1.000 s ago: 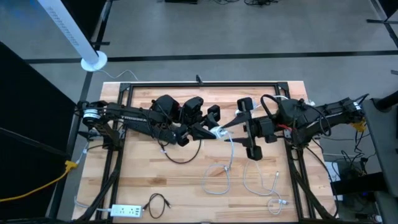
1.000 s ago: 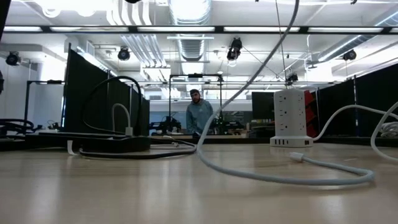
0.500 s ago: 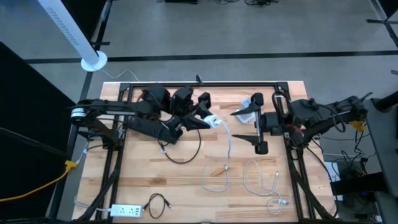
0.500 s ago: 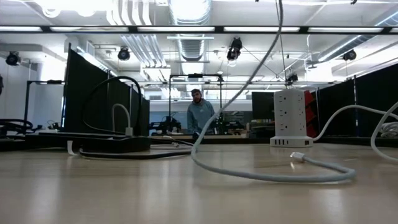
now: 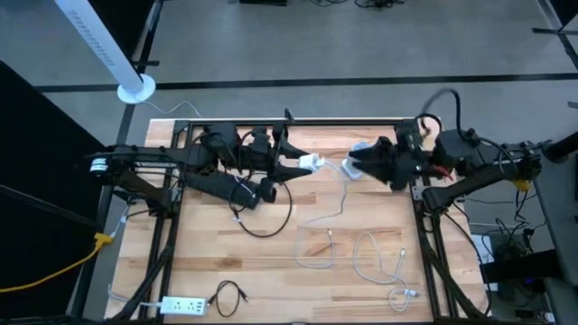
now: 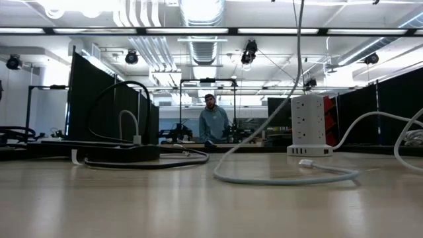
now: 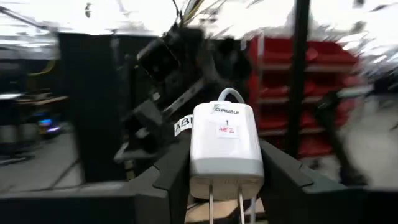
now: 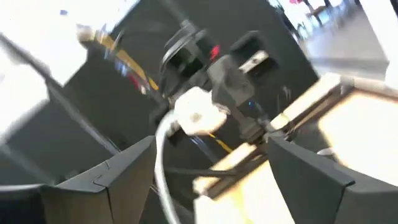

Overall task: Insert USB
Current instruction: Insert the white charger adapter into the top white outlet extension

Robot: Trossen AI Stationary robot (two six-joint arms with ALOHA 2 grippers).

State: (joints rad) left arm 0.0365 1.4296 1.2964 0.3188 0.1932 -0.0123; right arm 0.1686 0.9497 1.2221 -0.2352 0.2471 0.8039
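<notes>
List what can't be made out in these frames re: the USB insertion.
- Charger port side: hidden in left wrist view; only its labelled side and prongs show between the left gripper fingers.
- White cable plug seating: too small in high view.
- Right gripper: blurred in right wrist view.
- Both arms: out of frame in low view.

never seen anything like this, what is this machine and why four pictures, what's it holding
It is a robot with two dark arms over a wooden table, each ending in a two-finger gripper. One picture looks straight down, one looks level across the tabletop, and two come from cameras on the wrists. The left gripper holds a white charger block with a white cable hanging from it. The right gripper is open and empty beside it. On the table lie a black power strip, loose white cables, a white power strip and a white outlet tower. A person stands far behind.
</notes>
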